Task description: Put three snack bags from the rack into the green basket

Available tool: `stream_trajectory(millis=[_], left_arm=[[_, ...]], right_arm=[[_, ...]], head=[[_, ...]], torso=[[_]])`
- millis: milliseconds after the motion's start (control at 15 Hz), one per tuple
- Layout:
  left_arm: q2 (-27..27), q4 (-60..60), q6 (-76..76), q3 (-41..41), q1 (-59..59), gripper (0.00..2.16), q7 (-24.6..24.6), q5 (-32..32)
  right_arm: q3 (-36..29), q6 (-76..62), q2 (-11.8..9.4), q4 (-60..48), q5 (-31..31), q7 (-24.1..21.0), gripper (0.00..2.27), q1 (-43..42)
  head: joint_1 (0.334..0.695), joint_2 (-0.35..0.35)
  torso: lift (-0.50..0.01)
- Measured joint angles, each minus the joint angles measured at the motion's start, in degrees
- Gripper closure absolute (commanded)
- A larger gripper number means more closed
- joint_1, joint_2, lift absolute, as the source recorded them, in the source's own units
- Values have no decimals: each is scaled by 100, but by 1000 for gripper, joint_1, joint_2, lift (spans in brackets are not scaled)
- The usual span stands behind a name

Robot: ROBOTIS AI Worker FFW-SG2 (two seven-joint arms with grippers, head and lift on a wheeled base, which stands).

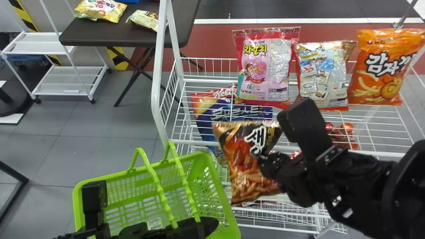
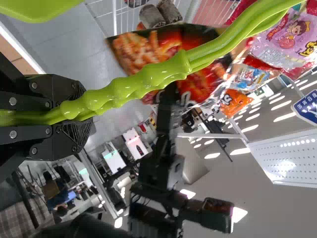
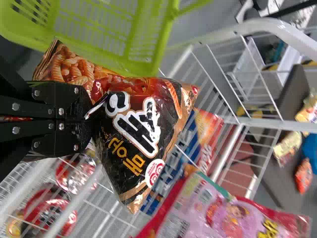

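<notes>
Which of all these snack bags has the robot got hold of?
The black-and-red one with big white lettering: the right gripper pinches it by one side. Nothing grips the others.

Well beyond the right fingers (image 1: 273,167), leftward, a dark rectangular folding table (image 1: 99,35) and white tiered metal shelf (image 1: 41,43) stand on grey tiled floor (image 1: 99,127).

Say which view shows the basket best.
Head view: most of the basket shows, both handles included. The left wrist view has the handles, gripped by the left gripper; the right wrist view, part of the mesh.
</notes>
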Motion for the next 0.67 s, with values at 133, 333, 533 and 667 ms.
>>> stream_trajectory(millis=[133, 333, 533, 667], left_arm=[[0, 118, -56, -29, -63, 2145, 25, 120], [0, 245, -114, -38, -89, 2145, -8, 421], [0, 390, -131, -7, -110, 2145, -174, 792], [0, 472, -28, 61, -129, 2145, -334, 1088]], right_arm=[[-27, 148, 23, -52, -286, 26, 2246, 136], [-1, 180, 182, 98, -680, 53, 2246, 238], [95, 23, 386, 366, -845, 137, 2246, 281], [109, -321, 473, 621, -935, 237, 2236, 294]], head=[[695, 64], [695, 108], [695, 170], [695, 201]], torso=[[0], [0], [0], [0]])
